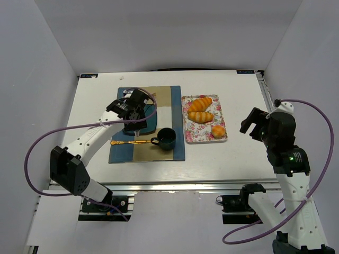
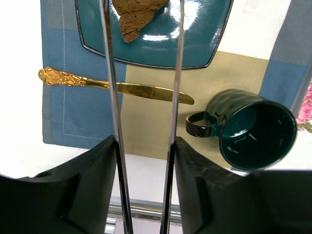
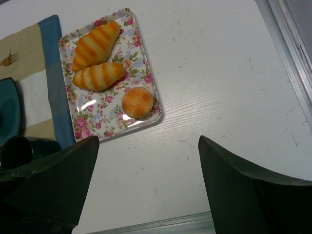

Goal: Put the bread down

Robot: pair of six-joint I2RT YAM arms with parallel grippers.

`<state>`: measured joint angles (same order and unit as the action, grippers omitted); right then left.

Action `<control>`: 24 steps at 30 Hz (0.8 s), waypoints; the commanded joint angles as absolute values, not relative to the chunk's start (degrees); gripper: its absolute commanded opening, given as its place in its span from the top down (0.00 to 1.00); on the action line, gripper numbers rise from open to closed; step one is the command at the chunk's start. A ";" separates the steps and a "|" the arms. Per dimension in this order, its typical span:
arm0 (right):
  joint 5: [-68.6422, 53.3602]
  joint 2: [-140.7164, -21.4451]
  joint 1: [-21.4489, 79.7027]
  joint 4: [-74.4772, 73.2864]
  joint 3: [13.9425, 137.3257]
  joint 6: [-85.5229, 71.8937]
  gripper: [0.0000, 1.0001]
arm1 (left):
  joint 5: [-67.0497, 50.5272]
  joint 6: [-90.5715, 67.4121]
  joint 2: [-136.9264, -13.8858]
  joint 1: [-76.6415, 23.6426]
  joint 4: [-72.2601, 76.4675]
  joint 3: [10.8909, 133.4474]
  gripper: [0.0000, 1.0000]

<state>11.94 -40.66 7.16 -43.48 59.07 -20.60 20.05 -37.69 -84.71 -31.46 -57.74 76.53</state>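
Left wrist view shows you the bread (image 2: 139,17) on the teal plate (image 2: 204,34) between the left gripper (image 1: 136,127)'s tong arms; they do not pinch it. The right gripper (image 3: 148,141) gapes, empty.

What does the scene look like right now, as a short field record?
bread: lying on teal plate
left gripper: holding open metal tongs, straddling bread above the plate
right gripper: open, empty, over table right of floral tray
tray contents: two croissants, one bun
placemat: holds plate, gold knife, green mug
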 commanded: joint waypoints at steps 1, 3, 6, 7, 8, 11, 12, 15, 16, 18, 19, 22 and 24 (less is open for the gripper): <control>11.78 -40.69 7.29 -41.75 58.80 -20.39 0.11 | 19.60 -36.91 -84.81 -30.94 -55.55 76.73 0.41; 11.86 -40.78 7.21 -41.57 58.80 -20.39 0.11 | 19.60 -37.00 -84.73 -30.85 -55.55 77.43 0.37; 11.87 -40.78 7.21 -41.57 58.71 -20.30 0.11 | 19.60 -37.09 -84.90 -30.76 -56.25 79.10 0.34; 11.78 -40.78 7.29 -41.57 58.62 -20.39 0.11 | 19.69 -37.00 -84.90 -30.59 -56.69 79.62 0.35; 11.69 -40.96 7.21 -41.40 58.62 -20.39 0.11 | 19.86 -37.00 -84.99 -30.59 -57.65 80.24 0.37; 11.60 -41.22 7.21 -41.13 58.62 -20.30 0.11 | 21.26 -37.26 -84.55 -30.32 -59.84 83.49 0.40; 11.51 -41.31 7.21 -41.05 58.54 -20.30 0.11 | 22.57 -37.35 -84.29 -30.24 -60.46 84.63 0.41; 11.16 -41.48 7.21 -40.70 58.27 -20.30 0.11 | 26.26 -38.58 -83.32 -29.45 -62.40 89.64 0.46; 11.08 -41.48 7.29 -40.61 58.18 -20.30 0.11 | 27.15 -39.02 -82.71 -28.66 -62.49 91.91 0.47; 10.72 -41.75 7.29 -40.43 58.10 -20.30 0.11 | 28.73 -38.76 -82.44 -26.99 -62.05 93.60 0.47; 10.64 -42.01 7.21 -40.34 58.18 -20.30 0.11 | 29.52 -37.54 -82.62 -24.46 -61.01 94.13 0.47; 10.02 -42.71 7.29 -40.17 58.71 -20.04 0.11 | 27.96 -33.86 -83.84 -15.61 -56.80 93.34 0.47; 9.23 -43.24 7.29 -39.99 59.24 -19.95 0.11 | 26.99 -31.39 -85.16 -8.05 -53.02 90.80 0.47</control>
